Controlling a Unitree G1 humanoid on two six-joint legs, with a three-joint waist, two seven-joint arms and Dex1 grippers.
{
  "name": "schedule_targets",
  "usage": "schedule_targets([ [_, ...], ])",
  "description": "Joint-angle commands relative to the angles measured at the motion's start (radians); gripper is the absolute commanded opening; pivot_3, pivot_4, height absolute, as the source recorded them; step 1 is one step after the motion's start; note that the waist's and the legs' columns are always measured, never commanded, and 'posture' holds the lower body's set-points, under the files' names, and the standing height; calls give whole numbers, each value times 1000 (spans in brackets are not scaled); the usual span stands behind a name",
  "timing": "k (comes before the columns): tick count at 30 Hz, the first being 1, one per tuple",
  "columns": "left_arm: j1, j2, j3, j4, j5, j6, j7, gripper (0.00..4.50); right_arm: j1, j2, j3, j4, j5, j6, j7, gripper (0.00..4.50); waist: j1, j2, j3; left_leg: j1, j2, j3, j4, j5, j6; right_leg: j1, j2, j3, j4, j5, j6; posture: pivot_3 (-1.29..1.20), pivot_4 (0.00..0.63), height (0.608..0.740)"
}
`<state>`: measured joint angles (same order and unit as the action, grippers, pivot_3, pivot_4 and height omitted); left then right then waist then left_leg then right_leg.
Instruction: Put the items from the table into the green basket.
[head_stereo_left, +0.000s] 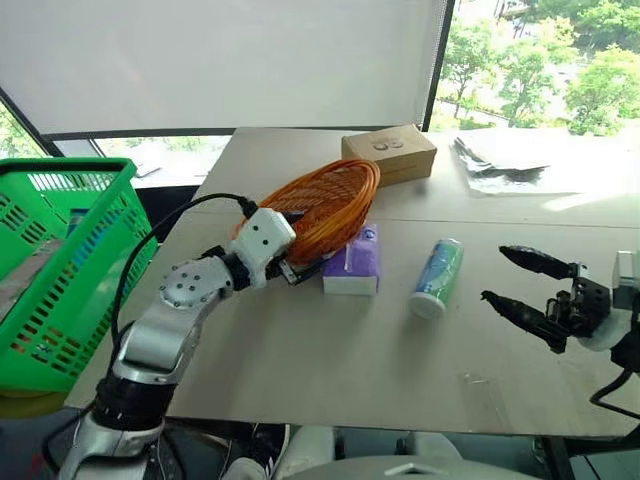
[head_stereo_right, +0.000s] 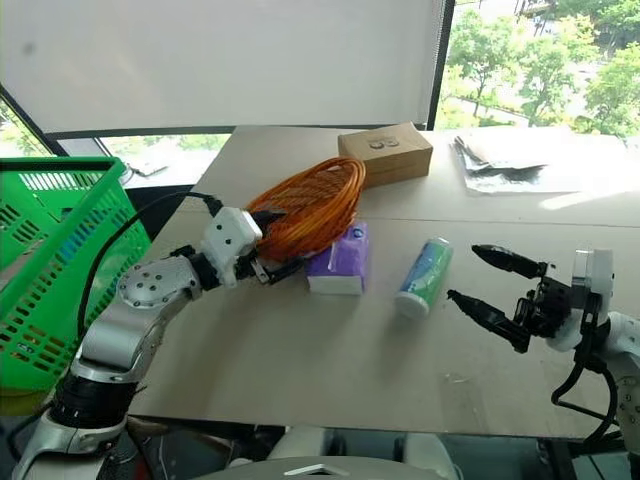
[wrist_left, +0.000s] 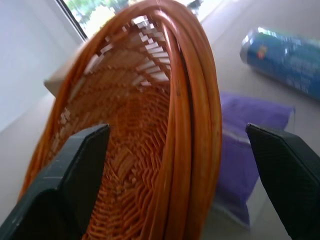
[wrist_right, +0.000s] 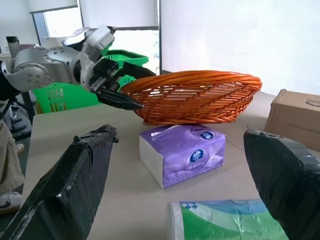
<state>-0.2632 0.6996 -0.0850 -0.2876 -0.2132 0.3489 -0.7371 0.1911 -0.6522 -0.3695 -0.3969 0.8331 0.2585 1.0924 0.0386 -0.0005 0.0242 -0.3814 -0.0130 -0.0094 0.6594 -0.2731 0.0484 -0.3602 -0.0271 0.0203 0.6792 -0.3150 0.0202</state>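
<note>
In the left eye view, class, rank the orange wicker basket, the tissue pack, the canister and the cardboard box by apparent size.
1. Orange wicker basket
2. Cardboard box, though it lies farther from the camera
3. Tissue pack
4. Canister

Two head views, side by side, look forward and down over desk (head_stereo_left: 330, 350) from robot's height; both share whole scene: green basket (head_stereo_left: 70, 260) at left, orange wicker basket (head_stereo_left: 325, 205), tissue pack (head_stereo_left: 353, 262), canister (head_stereo_left: 437, 277), cardboard box (head_stereo_left: 390, 152) at far edge. Left wrist view sits very close, aimed into wicker basket's rim, tissue pack just behind. Right wrist view sits low near desk surface, facing across it toward tissue pack, wicker basket, left gripper (wrist_right: 117, 95).
</note>
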Motion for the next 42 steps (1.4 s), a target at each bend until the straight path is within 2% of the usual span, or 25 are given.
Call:
schedule_targets([
  [1,-41,28,-48,55,20,25,-74,4500,13,11,-31,-51,6,-20,-16,4424,-3,0,0,0,0,0,0,0,0,0,0,0,0,0,0,-47,0,740],
  [2,-49,29,-55,69,21,30,-89,3996,16,14,-32,-56,5,-22,-21,4500,-5,0,0,0,0,0,0,0,0,0,0,0,0,0,0,-47,0,740],
  [3,-63,27,-63,88,29,14,-100,3735,21,16,-32,-67,5,-22,-30,4500,-8,0,0,1,0,0,0,0,0,0,0,0,1,0,0,-57,0,740],
  [4,-73,23,-66,100,36,2,-105,3264,24,17,-33,-75,4,-21,-35,4500,-11,0,0,1,0,0,0,0,0,0,0,0,1,0,0,-57,0,740],
  [9,-109,11,-66,144,68,-44,-110,640,29,16,-33,-98,6,-14,-60,4500,-25,0,0,0,0,0,3,0,0,0,0,0,3,0,0,-64,0,740],
  [10,-122,9,-60,159,83,-58,-95,473,25,16,-31,-100,5,-13,-67,4500,-26,0,0,0,0,0,3,0,0,0,0,0,3,0,0,-61,0,740],
  [14,-245,-7,-15,289,173,-124,29,478,-10,20,-11,-99,4,-7,-99,4500,-26,-2,1,0,0,-1,4,0,0,0,0,0,3,0,1,-46,0,740],
  [17,-377,-23,0,453,205,-196,81,478,-43,26,12,-91,-4,-4,-113,4500,-25,-6,4,-1,0,-2,5,0,0,-1,1,-1,5,0,1,-29,0,740],
  [21,-631,-43,-105,890,345,-408,95,478,-98,42,44,-63,-15,-10,-123,4500,-22,-8,4,-3,-1,-1,8,0,0,-1,1,-2,6,1,1,-17,0,740],
  [23,-762,-74,-135,1133,410,-488,162,478,-119,49,55,-51,-23,-16,-124,4500,-19,-8,5,-3,-1,-1,8,0,0,-1,1,-2,5,1,2,-15,0,740],
  [25,-876,-99,-156,1327,471,-533,273,1535,-133,59,58,-44,-29,-21,-128,4500,-21,-10,6,-4,-2,-2,9,0,0,-1,1,-3,4,1,3,-24,0,740],
  [26,-919,-106,-166,1392,501,-552,333,1863,-136,62,58,-43,-32,-23,-129,4500,-23,-12,7,-5,-2,-2,9,0,1,-2,1,-3,4,1,3,-31,0,740],
  [27,-953,-114,-168,1440,516,-572,377,2099,-136,64,55,-43,-37,-26,-130,4500,-25,-14,8,-6,-2,-2,9,0,1,-2,2,-3,4,1,3,-35,0,740],
  [29,-984,-144,-129,1478,485,-605,386,3148,-128,69,43,-45,-58,-40,-146,4500,-28,-15,7,-14,-2,-2,10,0,0,-11,2,-2,5,2,3,-43,0,740],
  [30,-987,-161,-98,1483,450,-614,364,3148,-123,71,39,-47,-69,-47,-154,4500,-26,-15,7,-20,-2,-1,11,1,-2,-17,2,-1,8,2,3,-47,0,740],
  [33,-942,-223,-4,1434,325,-582,238,3148,-94,78,36,-58,-76,-56,-160,4500,-23,-16,7,-21,-2,0,11,3,-4,-20,0,0,11,2,3,-61,0,740],
  [34,-884,-253,30,1349,256,-504,171,3148,-80,82,36,-64,-81,-62,-162,4500,-24,-15,6,-21,-2,0,12,3,-4,-20,0,-1,11,2,3,-65,0,740],
  [37,-645,-294,77,927,105,-177,85,3148,-39,90,32,-89,-88,-70,-181,4500,-40,-12,5,-19,-2,3,11,3,-4,-19,0,3,14,1,3,-89,0,740],
  [39,-446,-295,81,561,44,118,124,3148,-9,80,15,-96,-94,-72,-179,4500,-69,-11,6,-18,-1,3,11,3,-4,-19,0,4,16,1,3,-94,0,740],
  [42,-276,-333,128,224,-5,452,246,3148,25,55,-12,-90,-102,-68,-166,4500,-89,-12,6,-17,1,3,11,1,-1,-20,1,7,17,1,2,-100,0,740],
])
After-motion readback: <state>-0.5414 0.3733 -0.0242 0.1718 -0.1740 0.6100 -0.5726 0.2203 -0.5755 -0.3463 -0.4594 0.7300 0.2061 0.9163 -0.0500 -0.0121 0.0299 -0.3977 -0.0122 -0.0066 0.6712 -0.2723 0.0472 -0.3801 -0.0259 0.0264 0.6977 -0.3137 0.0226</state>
